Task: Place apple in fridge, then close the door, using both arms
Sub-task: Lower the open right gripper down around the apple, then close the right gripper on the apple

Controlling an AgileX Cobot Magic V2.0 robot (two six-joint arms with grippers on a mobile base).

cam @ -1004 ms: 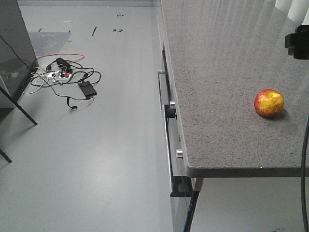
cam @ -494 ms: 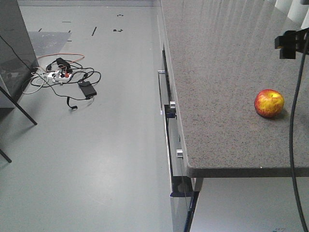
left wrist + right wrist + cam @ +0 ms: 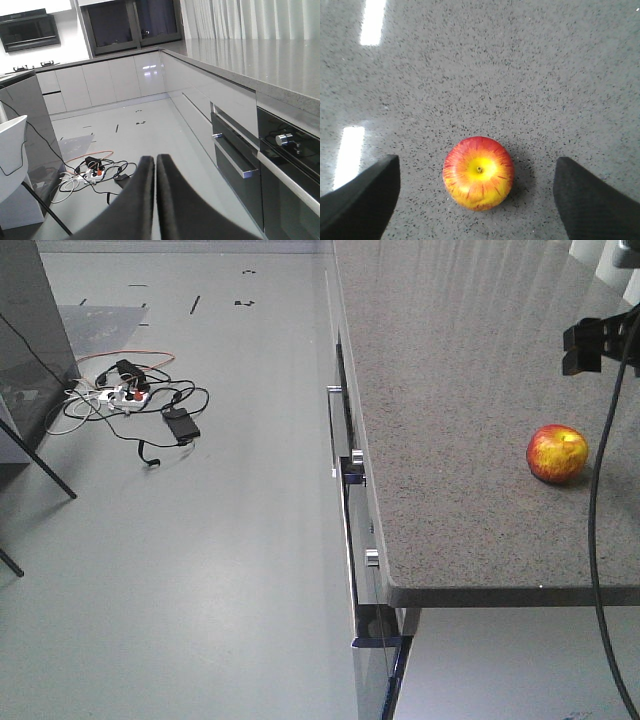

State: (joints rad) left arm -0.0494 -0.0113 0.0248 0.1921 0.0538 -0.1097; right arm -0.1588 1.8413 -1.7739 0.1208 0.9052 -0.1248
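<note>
The red and yellow apple (image 3: 557, 453) (image 3: 478, 173) rests on the speckled grey countertop (image 3: 450, 390), near its front right part. My right gripper (image 3: 475, 164) hangs tilted above and to the right of it, open wide, a finger on either side and neither touching it. In the front view only a black part of that arm (image 3: 598, 344) shows, above the apple. My left gripper (image 3: 155, 160) is shut and empty, out over the floor. A tall dark grey body (image 3: 30, 330), the fridge, stands at the far left edge. Its door cannot be made out.
A tangle of cables with a power strip (image 3: 130, 398) lies on the grey floor. Oven fronts with a chrome handle (image 3: 333, 430) and knobs run below the counter's left edge. Thin black stand legs (image 3: 40, 465) cross the left side. The right arm's cable (image 3: 598, 540) hangs past the counter front.
The right arm's black part has moved left and a little lower, and its cable has swung left. The apple has not moved.
</note>
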